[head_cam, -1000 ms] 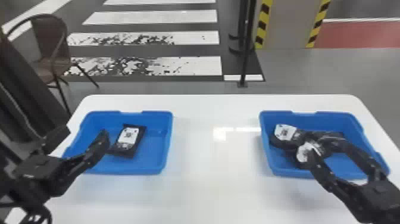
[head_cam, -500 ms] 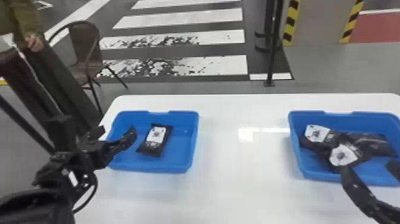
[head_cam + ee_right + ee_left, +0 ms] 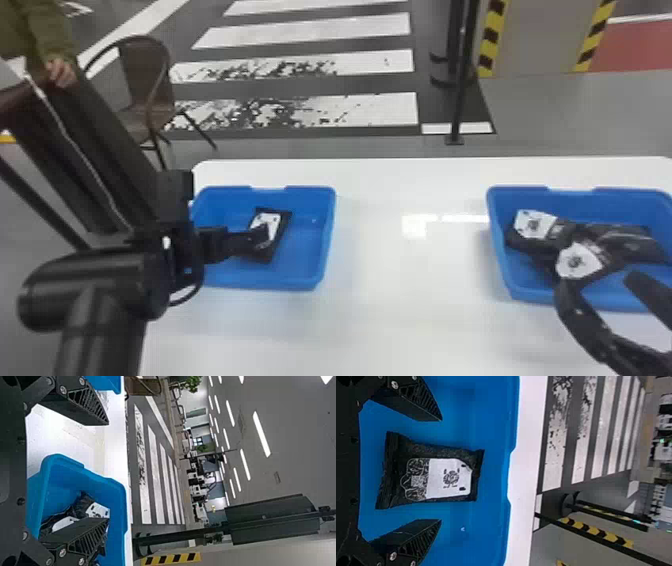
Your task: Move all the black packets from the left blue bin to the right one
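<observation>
Counter (image 3: 400, 295): white; carries two blue bins. Left bin (image 3: 306, 255): holds one black packet (image 3: 451, 477), lying label up. Left gripper (image 3: 262, 238): is at this packet, fingers spread wide to either side, grasping nothing. Right bin (image 3: 496, 235): holds at least two black packets (image 3: 637, 243), bunched together. Right gripper (image 3: 597, 281): is at the bin's near side, fingers spread wide, grasping nothing.

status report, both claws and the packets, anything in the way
Left claw open, packet in left bin between its fingers, ungripped. Right claw open at right bin, packets inside. Nothing lying on left bin's packet.
</observation>
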